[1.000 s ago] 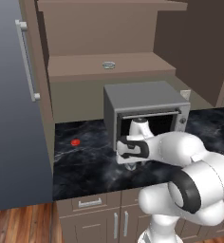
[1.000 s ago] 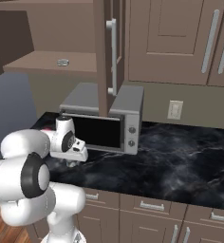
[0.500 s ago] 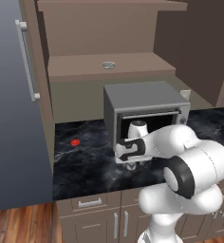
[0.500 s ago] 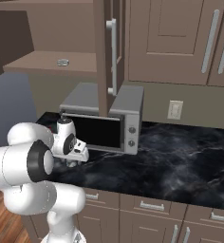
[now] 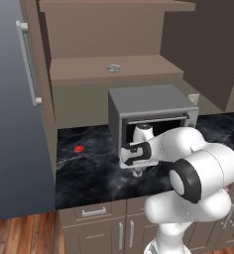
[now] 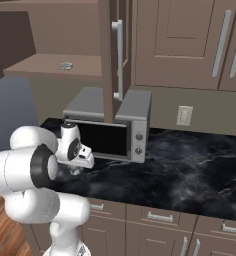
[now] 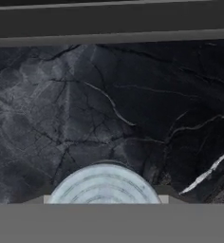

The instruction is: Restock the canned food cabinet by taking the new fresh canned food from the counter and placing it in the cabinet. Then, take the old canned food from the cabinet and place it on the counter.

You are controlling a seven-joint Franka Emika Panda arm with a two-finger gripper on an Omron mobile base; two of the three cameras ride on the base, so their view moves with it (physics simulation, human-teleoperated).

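Overhead, unlettered ringed can lid [image 7: 104, 185]

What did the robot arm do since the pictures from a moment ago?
The end effector sank a little toward the counter in front of the microwave and closed on the can, whose ringed top sits right under the hand. The arm's elbow rose and moved in toward the counter. The flat tin on the cabinet shelf, the red thing and the microwave stayed put.
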